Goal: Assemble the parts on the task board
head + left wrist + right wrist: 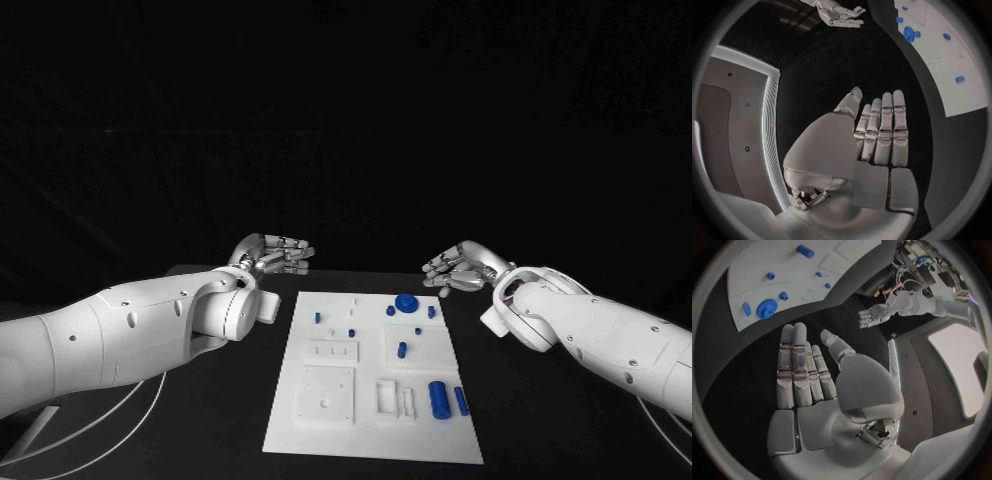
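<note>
Board [372,440] lies flat mid-table, near edge closest to camera. Two blue cylinders [447,400] lie side by side at its near right corner; round blue part [408,301] sits at its far end; smaller blue parts [402,349] between. Left hand [274,254] hovers off board's far left corner, fingers straight, holding nothing. Right hand [462,270] hovers off far right corner, likewise flat and empty.

no readable text — none anywhere

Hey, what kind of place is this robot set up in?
Probably a robotics lab test bench: a black table against a dark backdrop, a white task board with small blue parts, and loose electronics wiring nearby.
</note>
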Robot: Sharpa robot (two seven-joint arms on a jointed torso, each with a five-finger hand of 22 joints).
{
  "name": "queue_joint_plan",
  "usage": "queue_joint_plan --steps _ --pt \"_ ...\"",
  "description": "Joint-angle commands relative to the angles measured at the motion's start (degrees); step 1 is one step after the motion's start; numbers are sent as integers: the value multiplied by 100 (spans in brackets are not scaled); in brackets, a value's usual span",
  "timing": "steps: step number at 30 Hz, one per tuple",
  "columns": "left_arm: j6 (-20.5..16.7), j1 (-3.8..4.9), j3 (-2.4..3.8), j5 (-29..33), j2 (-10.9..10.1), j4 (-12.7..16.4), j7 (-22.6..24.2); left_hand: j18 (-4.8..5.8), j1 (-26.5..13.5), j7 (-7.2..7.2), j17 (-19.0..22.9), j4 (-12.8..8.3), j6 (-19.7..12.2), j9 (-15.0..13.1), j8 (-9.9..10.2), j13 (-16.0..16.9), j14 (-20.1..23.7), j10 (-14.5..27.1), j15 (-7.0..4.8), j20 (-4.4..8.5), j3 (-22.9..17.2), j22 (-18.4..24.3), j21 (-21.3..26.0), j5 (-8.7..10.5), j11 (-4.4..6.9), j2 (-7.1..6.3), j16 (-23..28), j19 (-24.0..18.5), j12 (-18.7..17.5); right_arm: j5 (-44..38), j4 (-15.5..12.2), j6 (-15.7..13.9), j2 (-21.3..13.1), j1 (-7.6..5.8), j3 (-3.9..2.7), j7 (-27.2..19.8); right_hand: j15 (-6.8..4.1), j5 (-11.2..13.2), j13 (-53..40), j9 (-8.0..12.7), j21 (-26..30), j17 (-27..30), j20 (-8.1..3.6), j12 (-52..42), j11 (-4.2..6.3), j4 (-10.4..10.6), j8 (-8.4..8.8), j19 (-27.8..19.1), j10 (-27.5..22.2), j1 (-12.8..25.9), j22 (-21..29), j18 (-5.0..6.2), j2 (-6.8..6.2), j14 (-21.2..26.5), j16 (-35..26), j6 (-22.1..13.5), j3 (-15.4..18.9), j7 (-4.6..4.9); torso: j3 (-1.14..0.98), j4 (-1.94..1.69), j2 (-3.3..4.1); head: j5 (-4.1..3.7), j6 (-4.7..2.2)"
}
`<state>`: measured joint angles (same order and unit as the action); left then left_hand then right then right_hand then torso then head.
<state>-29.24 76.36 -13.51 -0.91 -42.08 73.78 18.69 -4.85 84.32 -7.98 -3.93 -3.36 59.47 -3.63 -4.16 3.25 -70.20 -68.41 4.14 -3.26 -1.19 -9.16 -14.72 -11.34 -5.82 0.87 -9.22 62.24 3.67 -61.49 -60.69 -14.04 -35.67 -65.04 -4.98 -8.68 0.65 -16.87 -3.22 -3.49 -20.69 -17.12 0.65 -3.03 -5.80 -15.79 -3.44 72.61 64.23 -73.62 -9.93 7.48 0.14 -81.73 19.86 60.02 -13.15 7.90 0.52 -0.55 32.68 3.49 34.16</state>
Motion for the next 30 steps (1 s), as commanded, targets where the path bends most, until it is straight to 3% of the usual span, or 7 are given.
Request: queue_joint_plan --steps 1,3,8,13,20,22,30 --pt "258 58 10 -188 -90 234 112 101 -9 3 14 -98 40 1 41 4 -23 -34 -3 60 -7 -183 -220 -17 12 6 -38 -140 -25 -1702 73 258 88 -35 -4 84 -193 -43 -10 -12 -1352 -1864 -303 -23 112 -44 -13 748 269 217 -967 170 -313 -278 2180 280 -728 -94 37 -102 165 -64 61" --pt "266 83 16 -199 -164 380 115 89 -170 11 12 -284 8 -7 28 13 13 22 3 33 -54 -684 -796 -49 24 42 -112 -581 17 -1981 117 266 146 -48 -4 154 -183 -21 -11 -12 -1564 -2015 -302 -25 116 -41 -11 762 255 250 -1180 142 -350 -217 2433 270 -798 -102 39 -138 245 -99 30" --pt "315 118 29 -213 -323 700 120 80 -251 -12 16 -286 -34 1 42 6 54 87 23 13 -37 -716 -818 -32 -29 17 -94 -643 -23 -2551 222 222 288 -63 -4 355 -165 102 -11 -12 -1710 -1935 -294 -27 95 -28 -11 775 154 268 -1395 170 -376 -207 2657 258 -754 -116 32 -240 369 -190 14" --pt "332 172 41 -217 -463 980 111 73 -294 -23 16 -298 -62 1 41 7 60 135 30 -1 -32 -721 -818 -31 -45 4 -93 -656 -23 -3049 252 157 388 -68 -5 592 -126 175 -11 -11 -1749 -1761 -245 -26 66 -31 -11 801 20 205 -1579 207 -416 -164 2856 223 -620 -139 44 -322 507 -264 -62" --pt "343 250 66 -222 -557 1204 93 69 -315 -27 16 -306 -79 0 39 6 63 163 36 -9 -24 -715 -808 -30 -56 -8 -92 -656 -24 -3546 337 95 529 -72 -5 822 -101 235 -9 -10 -1696 -1567 -237 -24 39 -38 -12 899 -117 92 -1722 141 -446 -123 3025 178 -568 -146 66 -369 641 -327 -131" --pt "345 276 74 -228 -576 1262 88 66 -327 -31 16 -308 -89 0 38 7 64 176 38 -12 -19 -711 -801 -29 -60 -9 -92 -651 -21 -3675 364 42 570 -75 -5 885 -91 249 -9 -7 -1655 -1500 -227 -24 30 -40 -7 917 -126 73 -1780 141 -463 -110 3074 176 -588 -140 66 -383 676 -347 -174" --pt "357 345 92 -257 -611 1385 73 63 -353 -34 16 -315 -101 0 37 7 68 196 42 -20 -6 -693 -776 -26 -67 -12 -94 -638 -21 -4028 404 -151 643 -112 -6 1077 -72 398 -8 -8 -1574 -1376 -204 -23 19 -40 -8 947 -158 17 -1979 163 -558 -92 3183 183 -844 -137 67 -421 756 -393 -225"
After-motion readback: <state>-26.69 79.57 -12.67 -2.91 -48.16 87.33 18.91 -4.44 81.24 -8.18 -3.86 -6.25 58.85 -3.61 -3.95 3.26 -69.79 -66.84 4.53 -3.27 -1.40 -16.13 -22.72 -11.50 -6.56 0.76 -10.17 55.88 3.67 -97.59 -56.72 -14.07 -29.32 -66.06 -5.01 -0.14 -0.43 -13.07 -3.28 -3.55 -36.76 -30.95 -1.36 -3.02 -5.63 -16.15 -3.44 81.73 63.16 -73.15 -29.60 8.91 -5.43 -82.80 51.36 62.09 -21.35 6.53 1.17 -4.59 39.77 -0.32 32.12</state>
